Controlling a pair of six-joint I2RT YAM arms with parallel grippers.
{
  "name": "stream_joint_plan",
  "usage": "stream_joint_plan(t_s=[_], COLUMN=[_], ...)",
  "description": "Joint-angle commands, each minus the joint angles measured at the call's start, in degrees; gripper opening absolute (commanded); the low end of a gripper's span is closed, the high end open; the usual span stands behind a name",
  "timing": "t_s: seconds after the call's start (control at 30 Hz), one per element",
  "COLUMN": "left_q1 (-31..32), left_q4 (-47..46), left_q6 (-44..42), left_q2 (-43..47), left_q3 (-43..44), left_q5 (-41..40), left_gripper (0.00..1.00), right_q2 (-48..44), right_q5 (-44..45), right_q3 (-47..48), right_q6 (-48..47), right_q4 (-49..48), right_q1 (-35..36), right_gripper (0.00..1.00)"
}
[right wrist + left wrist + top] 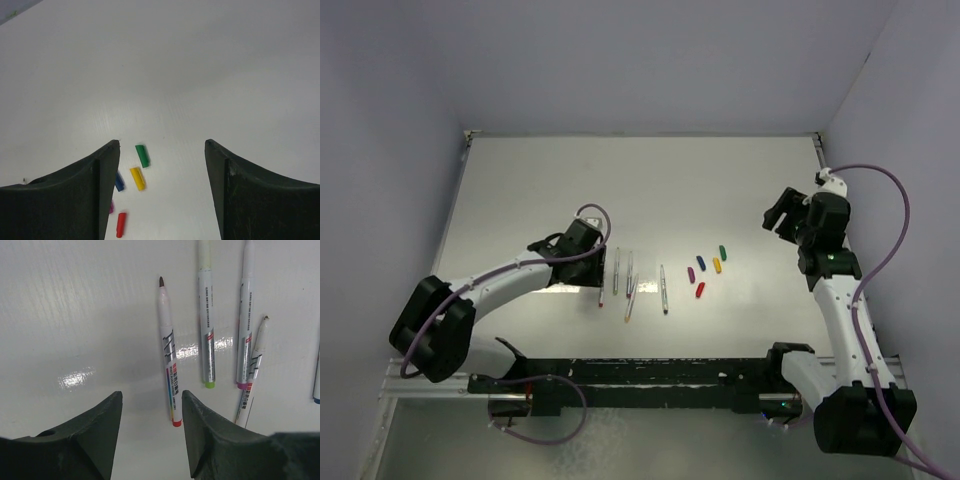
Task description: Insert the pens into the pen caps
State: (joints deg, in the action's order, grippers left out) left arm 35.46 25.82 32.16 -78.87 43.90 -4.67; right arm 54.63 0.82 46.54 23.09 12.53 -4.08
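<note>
Your left hand (151,395) half-wide, gripping nothing; red end of thin silvery-grey stick pen (167,355) lies inside its gap, flat on white tabletop (75,315). Your right hand (162,142) wide, empty; small coloured plastic caps (137,178) loose on tabletop nearby.

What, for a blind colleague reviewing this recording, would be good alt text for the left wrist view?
The left gripper has its dark jaws open over a white table, with a red-ended pen lying between them, close to one jaw, its dark tip pointing away. Beside it lie a green-ended pen, a pink-ended pen and a tilted pen.
</note>
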Motion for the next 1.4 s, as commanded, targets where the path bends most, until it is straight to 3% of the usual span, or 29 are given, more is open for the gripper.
stream_joint_plan(t_s=[0.0,0.53,1.37], left_q1=[0.8,2.7,3.6], left_q4=[-2.9,-4.1,6.5], left_q6=[-0.6,0.0,-1.1], left_q2=[-1.7,-6.9,-11.9], left_q3=[2.1,3.9,8.2], left_q5=[0.8,-1.1,-3.1], left_gripper=[0.55,0.53,0.46], right_q2=[-2.1,-5.7,-4.6], right_q5=[3.5,4.1,1.7], right_q3=[0.7,-1.7,-1.2], right_q6=[-1.9,-0.4,0.5], right_q4=[4.4,7.7,4.5], right_q1=[0.4,2.4,2.4], right_gripper=[0.7,0.69,0.69])
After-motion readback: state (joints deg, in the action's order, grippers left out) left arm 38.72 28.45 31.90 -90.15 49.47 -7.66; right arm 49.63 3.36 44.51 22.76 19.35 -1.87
